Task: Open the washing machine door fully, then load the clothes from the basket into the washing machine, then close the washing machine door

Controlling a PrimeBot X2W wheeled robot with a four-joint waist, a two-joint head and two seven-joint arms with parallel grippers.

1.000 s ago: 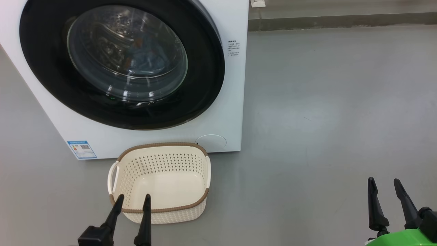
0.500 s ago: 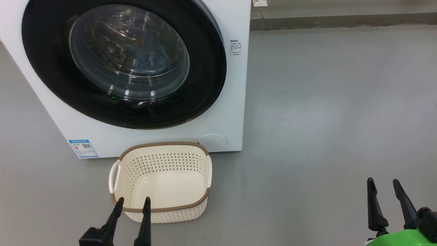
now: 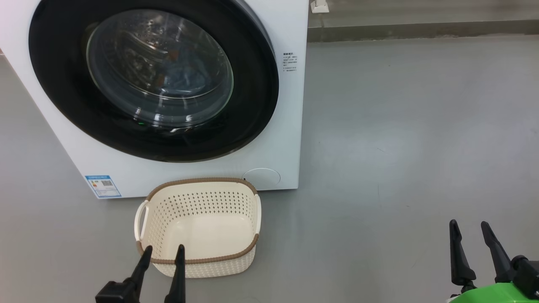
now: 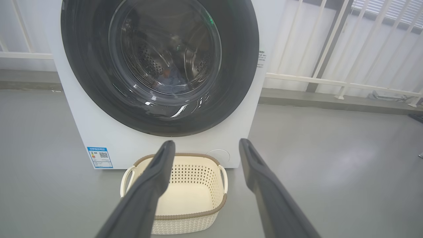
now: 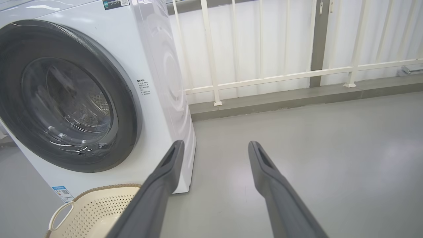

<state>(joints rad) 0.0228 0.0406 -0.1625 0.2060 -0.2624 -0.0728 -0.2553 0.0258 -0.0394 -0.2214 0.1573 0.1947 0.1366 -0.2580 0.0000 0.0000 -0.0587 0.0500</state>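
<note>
The white washing machine (image 3: 286, 139) stands at the upper left with its round black-ringed door (image 3: 261, 84) shut flat against the front. Through the glass, the blue clothes (image 3: 185, 75) lie inside the drum, also seen as clothes (image 4: 172, 77) in the left wrist view. The cream basket (image 3: 198, 261) sits on the floor in front of the machine and holds nothing. My left gripper (image 3: 163, 252) hovers open over the basket's near rim. My right gripper (image 3: 468, 229) stands open over bare floor at the lower right, far from the machine.
Grey floor (image 3: 400, 139) stretches to the right of the machine. A low kerb (image 3: 421, 29) runs along the back, with a white railing (image 5: 264, 79) above it. A blue label (image 3: 103, 186) and round filter cover (image 3: 262, 177) mark the machine's lower front.
The head view has shifted slightly, so the machine and basket sit a little lower in it. Both grippers stay open and hardly move.
</note>
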